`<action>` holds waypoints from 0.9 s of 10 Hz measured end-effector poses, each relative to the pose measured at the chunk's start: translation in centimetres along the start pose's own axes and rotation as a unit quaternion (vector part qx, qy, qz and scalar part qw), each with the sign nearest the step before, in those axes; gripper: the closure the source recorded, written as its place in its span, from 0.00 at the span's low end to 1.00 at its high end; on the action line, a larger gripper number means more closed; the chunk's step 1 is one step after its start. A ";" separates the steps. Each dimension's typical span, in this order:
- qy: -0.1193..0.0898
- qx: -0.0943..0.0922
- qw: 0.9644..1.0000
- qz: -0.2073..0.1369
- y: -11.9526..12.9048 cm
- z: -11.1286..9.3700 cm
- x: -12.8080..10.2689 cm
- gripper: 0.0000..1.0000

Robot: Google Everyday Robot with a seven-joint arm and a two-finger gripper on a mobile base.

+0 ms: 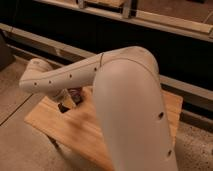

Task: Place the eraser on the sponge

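Note:
My white arm (125, 100) fills the middle of the camera view and reaches left over a wooden table (75, 130). The gripper (66, 101) hangs below the wrist, high above the left part of the table, mostly covered by the forearm. A small dark patch (62, 107) sits at its lower tip. I cannot tell whether that patch is the eraser or part of the gripper. The sponge is hidden from view.
A dark maroon shape (75, 93) peeks out on the table right beside the gripper, under the forearm. A dark wall with a pale rail (60, 47) runs behind the table. Speckled floor (20, 135) surrounds the table's left and front edges.

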 end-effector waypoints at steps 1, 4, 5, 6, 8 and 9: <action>-0.001 0.003 1.000 0.013 0.4 -0.4 1.0 1.00; -0.006 0.007 0.999 0.038 1.6 -0.8 3.1 1.00; -0.007 0.007 0.999 0.041 1.7 -0.8 3.3 1.00; -0.012 0.002 0.998 0.056 2.4 -0.4 4.5 1.00; -0.014 -0.008 0.997 0.071 2.8 0.5 5.5 1.00; -0.014 -0.010 0.997 0.076 2.7 0.8 6.0 1.00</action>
